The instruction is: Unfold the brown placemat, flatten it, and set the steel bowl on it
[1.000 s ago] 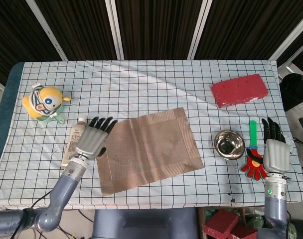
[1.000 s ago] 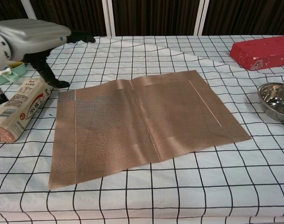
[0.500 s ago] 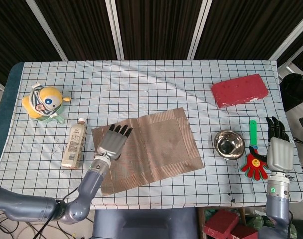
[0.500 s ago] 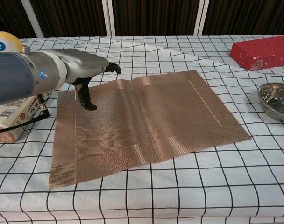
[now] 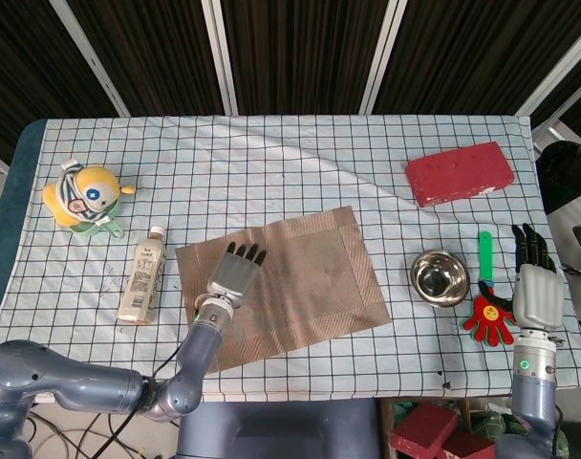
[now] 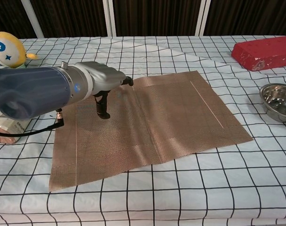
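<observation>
Lowering my left hand (image 5: 235,274) over the left half of the brown placemat (image 5: 310,277), palm down, fingers stretched out side by side, gripping nothing; in the chest view a fingertip (image 6: 104,114) touches the weave. The mat lies unfolded at the table's near middle, but a low ridge runs along the centre fold, so I'd call unfolding done and flattening in progress. My right hand (image 5: 538,292) hangs at the near right edge, fingers extended, empty, just beside the red glove toy (image 5: 490,318) and green strip (image 5: 484,252). The steel bowl (image 5: 440,277) sits upright on the checked cloth right of the mat, apart from it, not yet placed. Left to do: smooth the crease, then move the bowl over.
</observation>
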